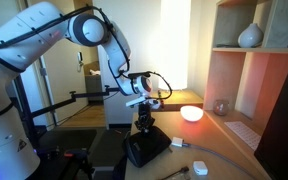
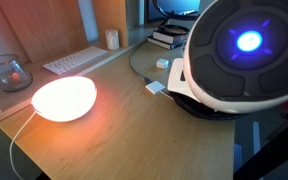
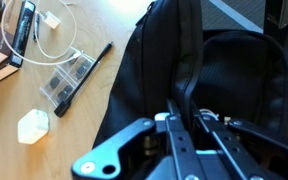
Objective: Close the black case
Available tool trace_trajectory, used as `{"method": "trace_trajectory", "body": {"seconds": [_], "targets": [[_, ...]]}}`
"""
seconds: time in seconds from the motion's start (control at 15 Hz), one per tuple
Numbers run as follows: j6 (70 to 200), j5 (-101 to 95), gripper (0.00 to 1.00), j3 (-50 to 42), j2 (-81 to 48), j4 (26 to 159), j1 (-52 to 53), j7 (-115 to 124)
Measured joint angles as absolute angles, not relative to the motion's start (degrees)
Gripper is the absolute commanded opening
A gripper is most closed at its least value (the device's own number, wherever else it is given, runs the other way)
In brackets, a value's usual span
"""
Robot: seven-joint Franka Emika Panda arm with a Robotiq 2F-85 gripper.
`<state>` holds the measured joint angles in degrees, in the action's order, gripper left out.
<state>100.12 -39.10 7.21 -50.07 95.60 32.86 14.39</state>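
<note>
Wrist view: white block (image 3: pixel 32 126) far left, pen (image 3: pixel 84 75) next, then the black case (image 3: pixel 224 70) filling centre and right, directly below and ahead of the gripper (image 3: pixel 184 125). The fingers are nearly closed. Likely next move: let go of the case.

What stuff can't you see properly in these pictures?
- Wrist view: the black case runs behind the gripper, and its inside shows only in part.
- Second exterior view: the robot's arm fills the right side, so little of the case shows there.
- Exterior view: the gripper is too small to tell whether it is open or shut.
</note>
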Motion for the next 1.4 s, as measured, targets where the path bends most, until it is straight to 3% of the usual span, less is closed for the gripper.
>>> {"method": "trace_trajectory", "body": {"seconds": [0.07,0.6,1.07,1.4], "targets": [[99.4,-39.1,0.38,7.2,-50.6,94.9,33.0,14.7],[102.5,-39.1,0.98,8.7,-51.7,93.6,32.5,10.2],[114.0,-39.4,1.0,11.4,-47.1,96.7,30.2,1.9],[123.8,-34.2,1.0,12.9,-40.5,103.3,22.7,-4.5]]}}
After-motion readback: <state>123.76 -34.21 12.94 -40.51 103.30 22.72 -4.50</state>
